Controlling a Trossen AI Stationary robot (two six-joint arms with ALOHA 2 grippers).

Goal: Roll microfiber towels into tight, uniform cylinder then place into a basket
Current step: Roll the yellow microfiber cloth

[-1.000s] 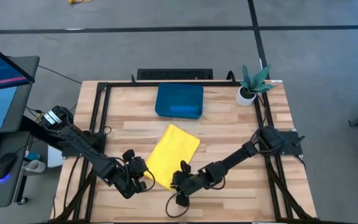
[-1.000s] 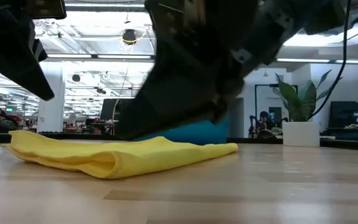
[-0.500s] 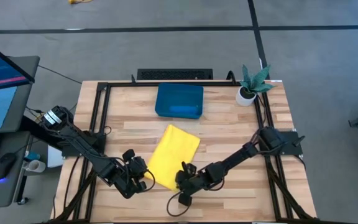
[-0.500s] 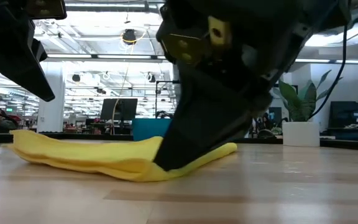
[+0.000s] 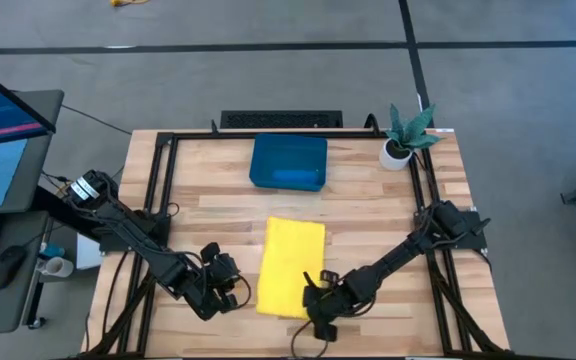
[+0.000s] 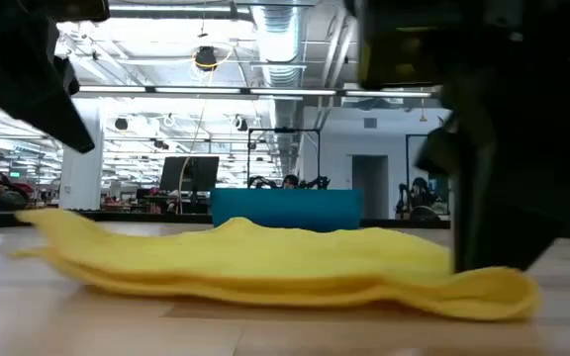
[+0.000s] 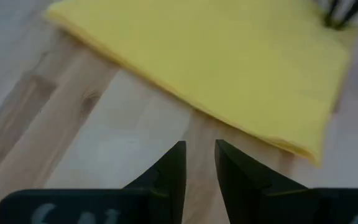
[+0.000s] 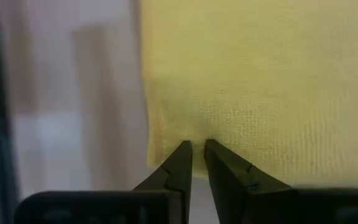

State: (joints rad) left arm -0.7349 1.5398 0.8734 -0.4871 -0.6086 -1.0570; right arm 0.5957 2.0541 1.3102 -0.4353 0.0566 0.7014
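The yellow towel (image 5: 293, 265) lies folded flat on the table in a long rectangle that runs from near to far. My right gripper (image 5: 315, 300) is at the towel's near right corner and shut on it; the low view (image 6: 488, 259) also shows the gripper. My left gripper (image 5: 231, 290) is over bare wood just left of the towel, its fingers (image 7: 173, 168) a narrow gap apart and empty. The teal basket (image 5: 268, 150) stands at the far middle, with a lighter blue roll (image 5: 296, 177) lying inside it. My right gripper pinches the yellow towel's near edge (image 8: 166, 152) between its two fingers, close to the near right corner. The fingers slant down from the near right. The corner is a little raised (image 6: 498, 292); the remainder of the towel lies slack on the table.
A small white pot with a green plant (image 5: 400, 140) stands at the far right corner. Black frame rails (image 5: 158, 180) run along the table's left, right and far sides. Bare wood lies between the towel and the basket.
My right gripper has gone right and a little toward the table's near edge, dragging the towel's near corner with it. The towel has turned about from a slant to lying straight near-to-far and has slid toward the near edge.
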